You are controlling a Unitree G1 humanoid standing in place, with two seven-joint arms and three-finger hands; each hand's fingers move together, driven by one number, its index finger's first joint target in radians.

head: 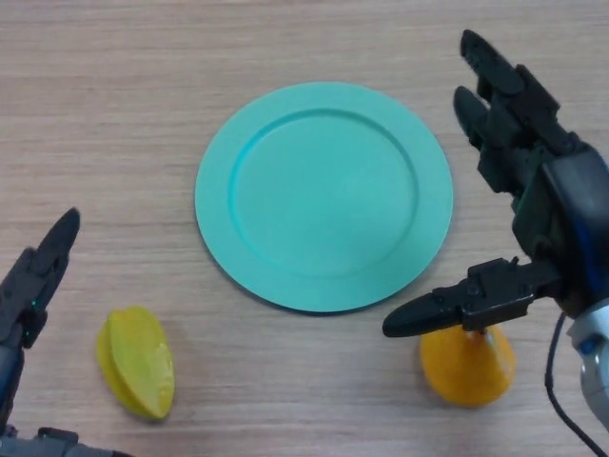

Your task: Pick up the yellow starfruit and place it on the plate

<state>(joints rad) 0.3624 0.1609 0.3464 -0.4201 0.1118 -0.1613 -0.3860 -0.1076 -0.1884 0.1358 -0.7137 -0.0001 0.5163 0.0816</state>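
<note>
A yellow starfruit (136, 362) lies on the wooden table at the lower left. A teal plate (324, 195) sits in the middle of the table with nothing on it. My left hand (36, 276) shows at the left edge, just left of and above the starfruit, fingers straight, not touching it. My right hand (533, 200) is at the right, beside the plate's right rim, open with fingers straight and the thumb stretched out over an orange fruit.
An orange fruit (468, 365) lies at the lower right, partly under my right thumb. The wooden table (114, 114) stretches behind and to the left of the plate.
</note>
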